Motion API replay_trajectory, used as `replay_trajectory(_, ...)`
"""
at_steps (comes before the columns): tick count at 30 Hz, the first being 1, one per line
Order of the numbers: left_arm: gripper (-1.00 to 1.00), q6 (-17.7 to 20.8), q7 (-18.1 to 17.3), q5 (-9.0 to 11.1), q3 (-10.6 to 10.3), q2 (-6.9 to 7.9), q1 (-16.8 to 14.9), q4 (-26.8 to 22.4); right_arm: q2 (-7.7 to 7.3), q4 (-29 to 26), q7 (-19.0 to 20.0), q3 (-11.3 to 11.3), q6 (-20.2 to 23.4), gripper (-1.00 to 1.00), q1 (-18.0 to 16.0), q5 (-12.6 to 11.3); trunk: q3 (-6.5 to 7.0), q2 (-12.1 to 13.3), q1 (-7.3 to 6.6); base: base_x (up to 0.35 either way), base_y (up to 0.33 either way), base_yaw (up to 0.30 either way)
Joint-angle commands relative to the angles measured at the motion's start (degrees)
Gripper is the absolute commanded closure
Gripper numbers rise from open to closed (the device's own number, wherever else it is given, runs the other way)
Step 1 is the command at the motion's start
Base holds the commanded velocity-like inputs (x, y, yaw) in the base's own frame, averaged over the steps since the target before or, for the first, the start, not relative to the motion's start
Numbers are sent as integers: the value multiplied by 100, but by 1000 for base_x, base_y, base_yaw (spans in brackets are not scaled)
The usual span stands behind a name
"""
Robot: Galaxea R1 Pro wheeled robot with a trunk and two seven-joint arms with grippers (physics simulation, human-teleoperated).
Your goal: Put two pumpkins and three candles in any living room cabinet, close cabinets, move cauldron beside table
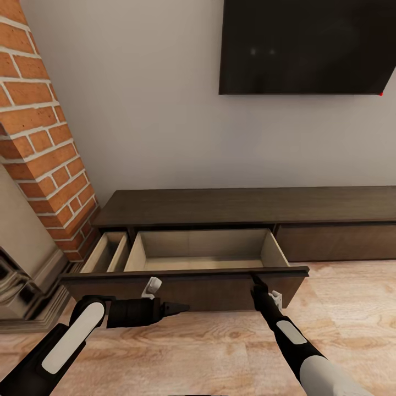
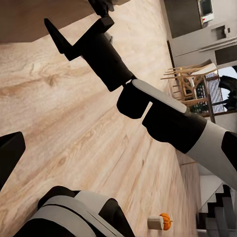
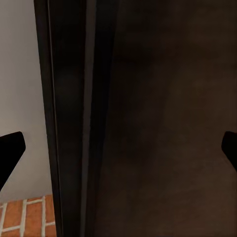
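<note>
The right gripper [image 1: 257, 281] sits at the top edge of the pulled-out drawer front [image 1: 187, 283], its dark fingers [image 1: 256, 279] touching or just short of the rim; whether they pinch the edge or merely press it I cannot tell from the head view. In the right wrist view the two fingertips [image 3: 10, 150] stand wide apart at the frame's sides with dark wood between them, so the fingers look released rather than clamped. The left gripper [image 1: 177, 308] hangs low in front of the drawer front, pointing across toward the right arm; its fingers stand wide apart and hold nothing.

The step in hand seems to be working the drawer of the cabinet [image 1: 247, 206]. To do it well, keep the right fingers square to the rim and move straight along the drawer's travel, so the front does not skew, and hold the left arm clear of its path.

The wide drawer [image 1: 203, 250] is open and its pale inside is bare. A narrower compartment [image 1: 107, 252] beside it, next to the brick column [image 1: 44, 143], is open too and also shows nothing inside.

A pumpkin [image 2: 165, 221] lies on the wooden floor [image 2: 74, 113] well behind the robot, touching a pale candle [image 2: 155, 223], well apart from the cabinet.
</note>
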Motion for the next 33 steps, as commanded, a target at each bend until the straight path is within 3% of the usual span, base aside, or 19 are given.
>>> replay_trajectory(1,-100,4,-39,-28,-3,3,-4,1,1,3,20,-16,52,-100,-3,-58,-5,-2,-1,0,0,0)
replay_trajectory(33,-100,2,-38,-28,-7,3,-4,1,-7,12,8,-16,103,-100,-7,-59,-5,-2,-1,-34,0,0)
